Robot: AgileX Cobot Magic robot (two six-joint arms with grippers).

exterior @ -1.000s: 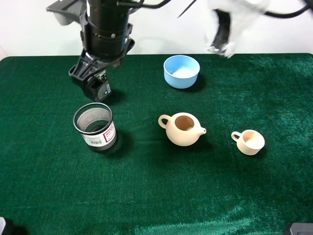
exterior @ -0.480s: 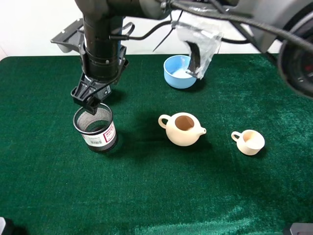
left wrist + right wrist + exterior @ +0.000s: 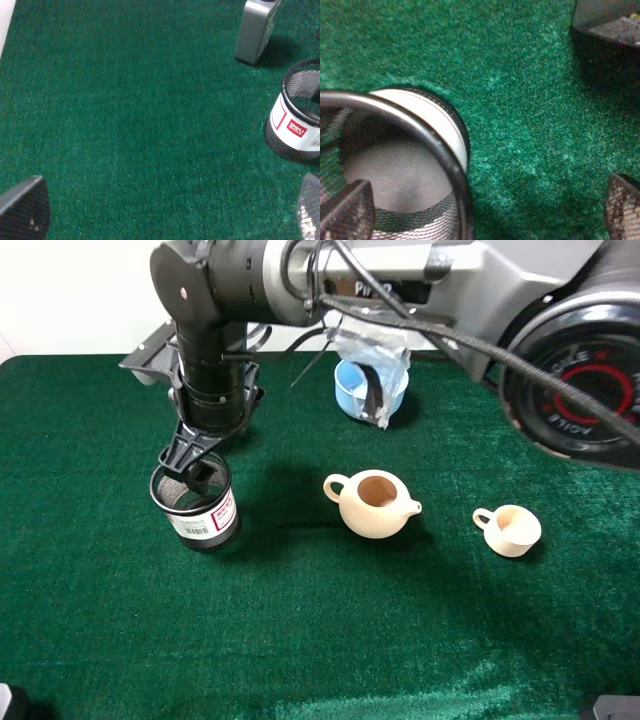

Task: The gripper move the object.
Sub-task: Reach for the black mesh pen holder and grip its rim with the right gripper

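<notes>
Cloth: a dark green plush fabric cloth (image 3: 120,640) covers the table under the teapot and everything around it.
Right arm: a large grey-and-black jointed arm (image 3: 430,275) with black cables comes in from the right of the teapot. It passes behind the teapot above the cloth and ends to its left, pointing straight down.
Plastic wrap: a crumpled clear plastic sheet (image 3: 372,345) hangs off the arm behind the teapot and hides part of the bowl.
Teapot: a beige round ceramic teapot (image 3: 373,505) stands upright and lidless near the middle of the cloth. In the high view its handle points left and its spout right.
Pen cup: a black wire-mesh cylindrical pen cup (image 3: 200,510) with a white-and-red barcode label (image 3: 212,522) stands upright to the left of the teapot, apart from it.
Bowl: a light blue round bowl (image 3: 347,390) sits behind the teapot, near the back edge.
Bottle: a grey upright plastic bottle (image 3: 255,30) shows in the left wrist view and partly in the right one, near the pen cup. Its place relative to the teapot cannot be told.
Small cup: a beige ceramic cup with a handle (image 3: 510,530) sits to the right of the teapot, apart from it.
Right gripper: the black short-fingered right gripper (image 3: 197,465) is left of the teapot, at the pen cup's mouth. Its jaws are spread wide and grip nothing. One finger (image 3: 345,212) is inside the mesh wall and the other is outside, over the cloth.
Left gripper: only the two grey tips of the left gripper (image 3: 165,212) show, far apart, with bare cloth between them.
</notes>
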